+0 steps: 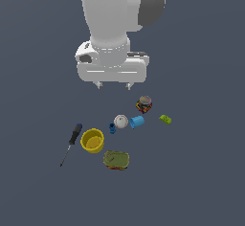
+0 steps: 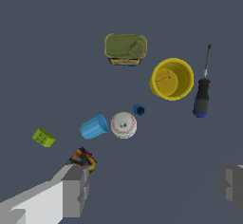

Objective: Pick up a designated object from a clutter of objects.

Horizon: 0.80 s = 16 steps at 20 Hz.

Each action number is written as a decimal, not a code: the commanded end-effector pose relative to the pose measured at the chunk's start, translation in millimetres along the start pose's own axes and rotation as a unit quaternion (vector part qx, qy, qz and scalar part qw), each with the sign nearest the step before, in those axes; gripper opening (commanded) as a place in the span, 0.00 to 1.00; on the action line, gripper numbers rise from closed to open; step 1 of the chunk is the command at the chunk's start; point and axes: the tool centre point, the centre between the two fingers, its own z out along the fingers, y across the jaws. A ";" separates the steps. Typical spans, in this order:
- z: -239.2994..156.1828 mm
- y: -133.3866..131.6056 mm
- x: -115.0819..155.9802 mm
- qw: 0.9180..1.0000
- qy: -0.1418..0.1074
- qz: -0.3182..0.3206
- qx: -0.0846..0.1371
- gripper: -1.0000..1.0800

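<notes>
The light-blue cup (image 1: pixel 137 121) (image 2: pixel 94 126) lies on its side on the floor, next to the white baseball (image 1: pixel 120 121) (image 2: pixel 124 125). My gripper (image 1: pixel 114 85) (image 2: pixel 154 185) hangs well above the clutter of objects, open and with nothing between its fingers (image 2: pixel 76 190). It is up and toward the exterior view's left of the cup, not touching anything. In the wrist view one finger partly covers the dark can (image 2: pixel 82 158).
Around the cup lie a dark can (image 1: pixel 144 104), a small green block (image 1: pixel 165 119) (image 2: pixel 43 136), a tiny dark-blue piece (image 1: pixel 112 129) (image 2: pixel 138 109), a yellow bowl (image 1: pixel 92 140) (image 2: pixel 172 79), a green tin (image 1: pixel 116 160) (image 2: pixel 125 49) and a black-handled screwdriver (image 1: pixel 72 141) (image 2: pixel 202 95).
</notes>
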 end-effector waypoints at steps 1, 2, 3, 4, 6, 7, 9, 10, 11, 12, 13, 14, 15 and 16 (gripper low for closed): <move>0.0 0.0 0.0 1.000 0.000 0.000 0.000 0.96; -0.2 -0.1 0.1 1.000 0.000 -0.001 0.000 0.96; -0.9 -0.5 0.3 1.000 0.001 -0.002 0.000 0.96; -1.9 -1.2 0.6 1.000 0.003 -0.004 0.000 0.96; -5.2 -3.2 1.7 1.000 0.007 -0.012 -0.001 0.96; -7.5 -4.6 2.3 1.000 0.011 -0.017 -0.002 0.96; -11.3 -6.7 3.4 1.000 0.016 -0.026 -0.003 0.96; -12.6 -7.4 3.7 0.999 0.017 -0.029 -0.003 0.96; -13.4 -7.7 3.8 0.999 0.018 -0.030 -0.003 0.96; -13.8 -7.8 3.9 0.999 0.019 -0.031 -0.003 0.96; -13.9 -7.7 3.8 0.999 0.019 -0.031 -0.003 0.96; -13.5 -7.6 3.8 0.999 0.018 -0.031 -0.003 0.96; -12.9 -7.5 3.8 0.999 0.018 -0.029 -0.003 0.96; -12.2 -7.7 3.8 0.999 0.017 -0.028 -0.003 0.96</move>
